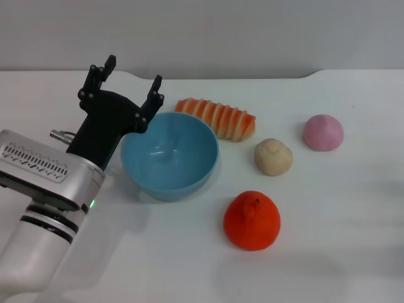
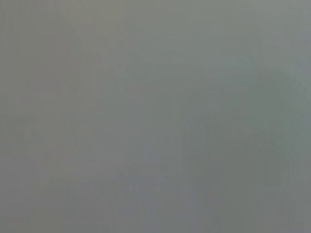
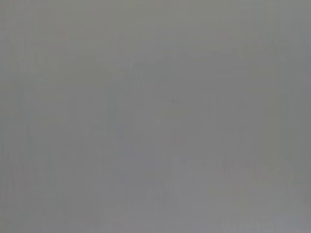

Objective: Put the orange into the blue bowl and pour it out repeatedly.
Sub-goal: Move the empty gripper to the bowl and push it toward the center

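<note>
The red-orange orange rests on the white table in the head view, in front and to the right of the blue bowl. The bowl stands upright with nothing inside. My left gripper hovers above the bowl's left rim, fingers spread open and holding nothing. One finger sits high above the rim. The right gripper is out of view. Both wrist views show only plain grey.
An orange-and-white striped loaf lies behind the bowl's right side. A beige ball and a pink dome sit further right. The table's back edge meets a grey wall.
</note>
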Tool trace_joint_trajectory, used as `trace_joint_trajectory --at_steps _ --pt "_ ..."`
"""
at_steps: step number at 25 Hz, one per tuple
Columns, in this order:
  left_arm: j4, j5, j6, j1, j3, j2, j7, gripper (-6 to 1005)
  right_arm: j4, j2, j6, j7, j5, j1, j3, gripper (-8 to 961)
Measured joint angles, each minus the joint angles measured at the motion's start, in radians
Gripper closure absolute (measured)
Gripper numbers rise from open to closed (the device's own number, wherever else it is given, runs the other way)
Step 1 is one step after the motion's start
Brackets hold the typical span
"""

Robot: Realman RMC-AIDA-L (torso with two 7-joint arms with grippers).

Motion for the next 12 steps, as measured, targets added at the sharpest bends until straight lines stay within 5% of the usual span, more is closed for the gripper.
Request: trace_joint_trajectory --at_steps 12 --pt "0.002 -0.001 -0.003 0.013 0.020 -0.003 -0.008 214 0.000 -0.001 0.006 0.000 -0.001 0.001 0.002 341"
